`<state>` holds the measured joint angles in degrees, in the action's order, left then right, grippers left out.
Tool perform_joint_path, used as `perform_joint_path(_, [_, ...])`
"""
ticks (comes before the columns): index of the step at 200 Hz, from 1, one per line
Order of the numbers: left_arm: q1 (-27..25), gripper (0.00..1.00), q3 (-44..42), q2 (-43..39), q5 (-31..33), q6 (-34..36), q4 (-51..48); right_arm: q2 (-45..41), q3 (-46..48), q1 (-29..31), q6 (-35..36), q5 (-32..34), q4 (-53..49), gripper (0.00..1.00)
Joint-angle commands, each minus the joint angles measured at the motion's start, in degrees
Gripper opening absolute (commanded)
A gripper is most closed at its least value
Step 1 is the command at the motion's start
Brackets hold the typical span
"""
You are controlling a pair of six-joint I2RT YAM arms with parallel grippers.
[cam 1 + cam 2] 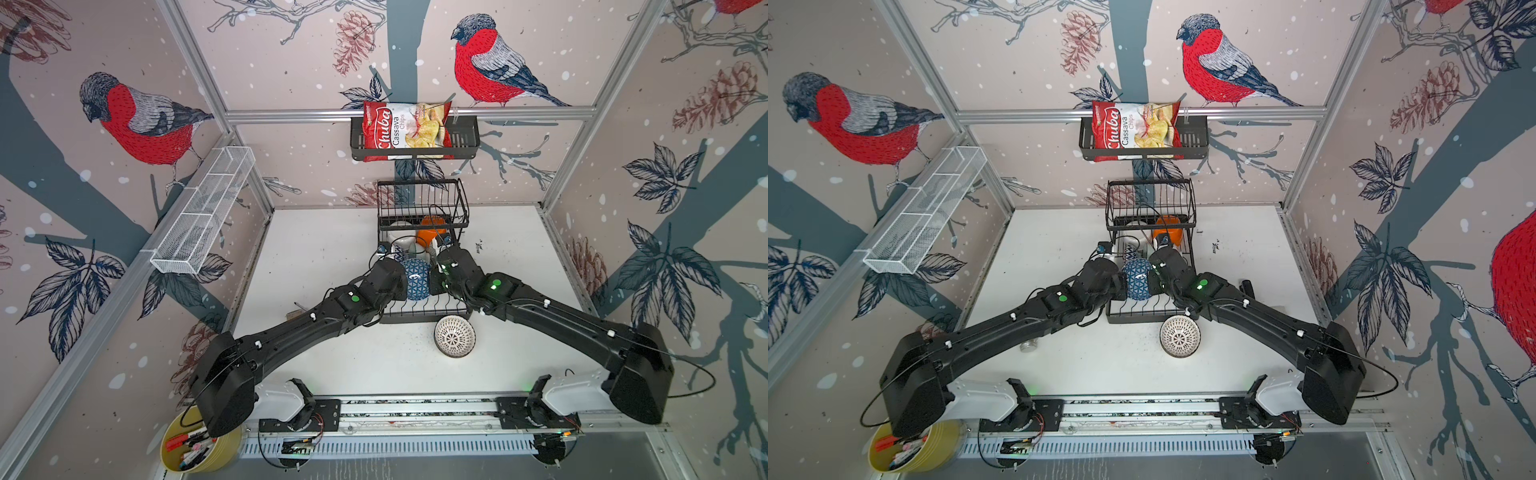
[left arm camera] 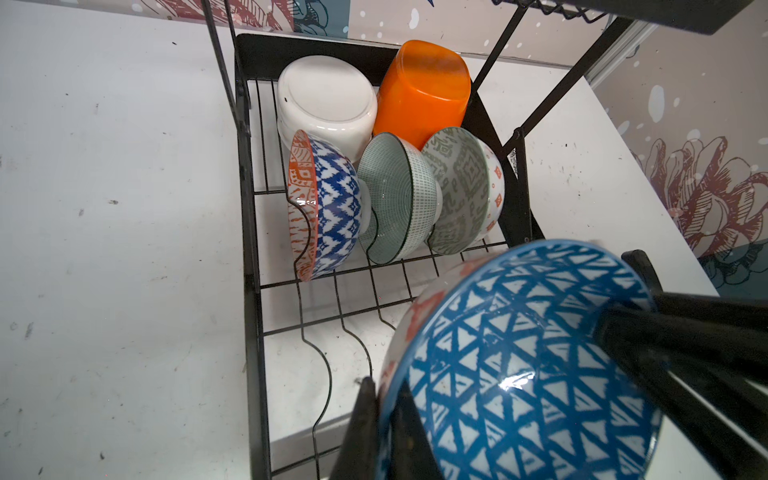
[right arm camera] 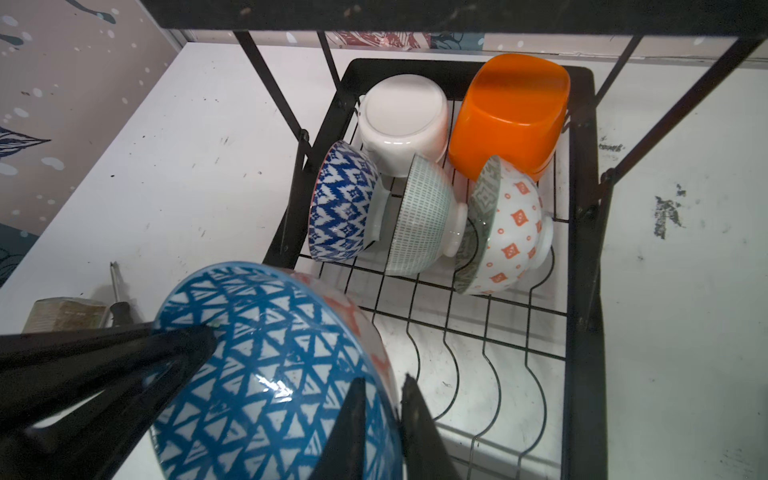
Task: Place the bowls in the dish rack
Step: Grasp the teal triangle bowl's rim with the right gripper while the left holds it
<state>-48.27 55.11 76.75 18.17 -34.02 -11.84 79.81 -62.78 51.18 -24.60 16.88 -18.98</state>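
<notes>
Both arms meet over the near half of the rack. In both top views the rack's long axis runs from the robot toward the back wall. The blue bowl hangs between the arms, above the curved dividers of that near half. It is tipped far off level. Its triangle-patterned inside faces up and back toward the robot, and its outside turns down and away toward the rack's far end.

The left end effector pinches the bowl's rim, with one finger on the outside and one inside. The right end effector is pressed onto the rim on the opposite side in the same way.

Farther along the rack, three bowls stand on edge in a row across it, set among the dividers. They are the blue-white bowl, the green bowl and the grey bowl. Their mouths turn toward the left arm's side.

Behind them, under the raised tier, the white bowl and the orange bowl lean side by side. Their bases face up and toward the robot.

A lattice bowl sits on the desk just in front of the rack's near edge, toward the right arm's side. I cannot tell whether it touches the rack.
</notes>
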Motion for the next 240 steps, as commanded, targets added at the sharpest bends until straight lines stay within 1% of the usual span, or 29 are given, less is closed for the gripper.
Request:
perform_joint_path(1, [0.11, 0.0, 0.52, -0.11, -0.94, 1.49, 5.27, 1.29, -1.06, 0.1, -1.25, 2.77, -0.9, 0.14])
perform_joint_path(16, [0.22, 0.0, 0.5, 0.02, -1.18, 1.68, 5.42, 2.05, -1.53, 0.1, -1.41, 3.44, -1.44, 0.09])
perform_joint_path(56, [0.36, 0.0, 0.31, 0.4, -1.85, 1.91, 6.03, 3.19, -2.21, 0.31, -1.66, 4.93, -2.09, 0.01])
perform_joint_path(113, [0.57, 0.0, 0.25, 1.29, -1.83, 1.98, 6.3, 4.17, -3.47, 1.42, -1.77, 8.62, -3.63, 0.0])
perform_joint_path(119, [0.59, 0.03, 0.24, 1.36, -1.86, 1.91, 6.31, 4.32, -3.7, 1.57, -1.74, 9.08, -3.82, 0.0])
perform_joint_path(172, [0.55, 0.13, -0.18, 1.47, -1.41, 1.85, 6.66, 4.83, -5.15, 3.34, -1.62, 12.69, -5.56, 0.0])
perform_joint_path(198, [0.57, 0.18, -0.34, 1.56, -1.43, 1.85, 6.91, 4.25, -5.1, 3.75, -1.44, 13.43, -5.62, 0.0])
perform_joint_path(216, [0.63, 0.26, -0.41, 1.64, -1.25, 1.85, 7.09, 3.92, -5.16, 3.78, -1.34, 13.69, -5.88, 0.0])
perform_joint_path(240, [0.63, 0.42, -0.42, 1.87, -0.96, 1.89, 7.35, 3.69, -5.08, 3.92, -1.42, 14.55, -6.25, 0.0])
